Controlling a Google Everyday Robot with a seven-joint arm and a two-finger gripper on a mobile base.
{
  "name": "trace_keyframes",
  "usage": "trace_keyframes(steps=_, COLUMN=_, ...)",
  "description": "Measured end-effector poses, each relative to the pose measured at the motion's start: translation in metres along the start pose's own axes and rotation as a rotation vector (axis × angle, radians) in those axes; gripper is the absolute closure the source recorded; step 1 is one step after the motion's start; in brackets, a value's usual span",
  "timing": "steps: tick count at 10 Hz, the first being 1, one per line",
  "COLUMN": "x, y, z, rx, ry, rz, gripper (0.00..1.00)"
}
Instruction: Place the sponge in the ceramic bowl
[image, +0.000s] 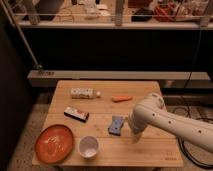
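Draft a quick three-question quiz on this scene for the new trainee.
1. Multiple choice: which thing stands closest to the ceramic bowl? A) white cup B) bottle C) orange stick
2. True or false: the sponge already lies inside the ceramic bowl.
3. Fill in: in the camera view, the gripper is low over the table, just to the picture's ___ of the sponge.

Key: 1 A; 2 false, the sponge lies on the table, apart from the bowl; 3 right.
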Motion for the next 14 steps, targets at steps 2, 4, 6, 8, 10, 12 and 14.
trace_keyframes(steps=2, x=0.000, y=-0.002, z=0.001, rx=-0.002, ry=-0.006, rz=-0.007, gripper=0.20)
trace_keyframes(steps=4, x=-0.005, y=-0.008, z=0.005, rx=-0.007, ry=-0.018, rz=-0.030, gripper=0.20)
trace_keyframes(steps=6, x=-0.012, y=-0.013, z=0.010, rx=-0.015, ry=-0.027, rz=-0.049, gripper=0.20)
trace_keyframes(steps=8, x=-0.011, y=-0.015, z=0.011, rx=-0.018, ry=-0.034, rz=-0.055, gripper=0.20)
trace_keyframes(steps=10, x=-0.015, y=-0.021, z=0.016, rx=-0.021, ry=-0.049, rz=-0.060, gripper=0.20)
trace_keyframes(steps=12, x=-0.022, y=-0.029, z=0.021, rx=-0.023, ry=-0.063, rz=-0.076, gripper=0.20)
trace_keyframes(steps=14, x=-0.020, y=-0.030, z=0.024, rx=-0.031, ry=-0.073, rz=-0.077, gripper=0.20)
